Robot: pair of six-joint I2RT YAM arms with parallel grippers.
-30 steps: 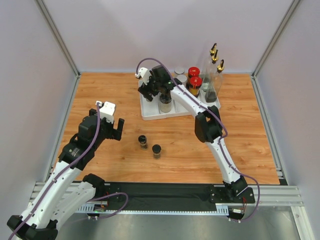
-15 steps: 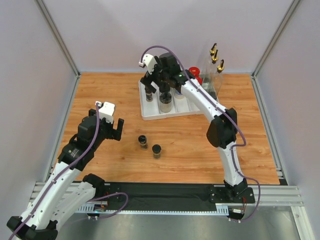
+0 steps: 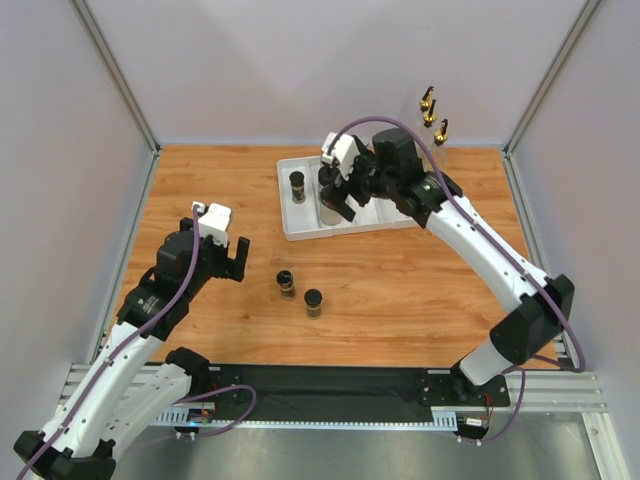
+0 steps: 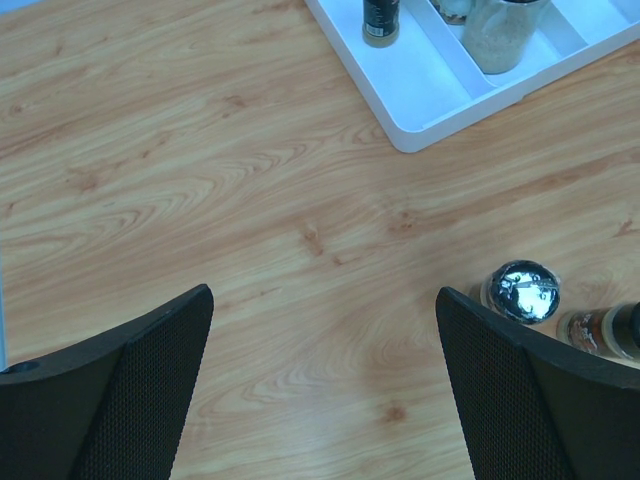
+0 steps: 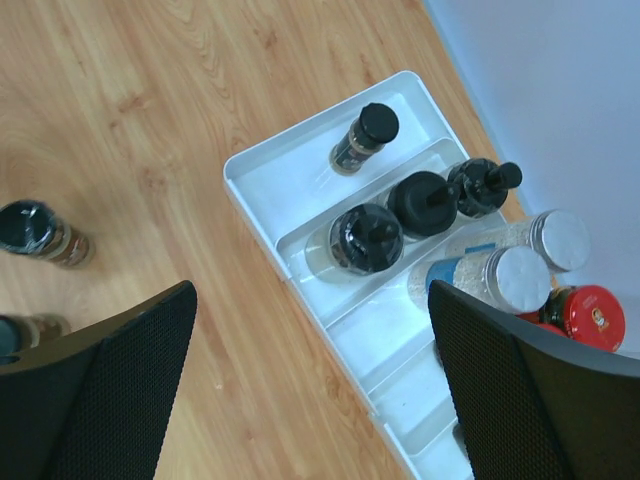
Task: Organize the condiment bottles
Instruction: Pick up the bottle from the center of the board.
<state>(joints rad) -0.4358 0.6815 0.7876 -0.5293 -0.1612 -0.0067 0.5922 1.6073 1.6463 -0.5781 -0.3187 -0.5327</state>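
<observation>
Two small black-lidded jars (image 3: 286, 283) (image 3: 313, 301) stand on the wooden table. In the left wrist view the nearer one (image 4: 520, 290) shows just beyond my right fingertip. My left gripper (image 3: 228, 272) (image 4: 325, 300) hangs open and empty to their left. My right gripper (image 3: 338, 205) (image 5: 310, 300) hovers open and empty over the white tray's (image 3: 300, 228) front part. One small black-lidded jar (image 5: 362, 137) (image 3: 297, 185) stands alone in the tray's left compartment. Three larger black-lidded jars (image 5: 365, 238) fill the lane beside it. Grey-lidded jars (image 5: 520, 278) and a red-capped jar (image 5: 590, 315) stand further right.
Tall gold-spouted bottles (image 3: 430, 110) rise behind the tray's right end, near the back wall. Grey walls close in the table on three sides. The right arm's elbow (image 3: 540, 310) hangs over the table's right side.
My right gripper opened, left the small black-lidded jar standing in the tray's left compartment, and swung right and up. The left arm has not moved.
</observation>
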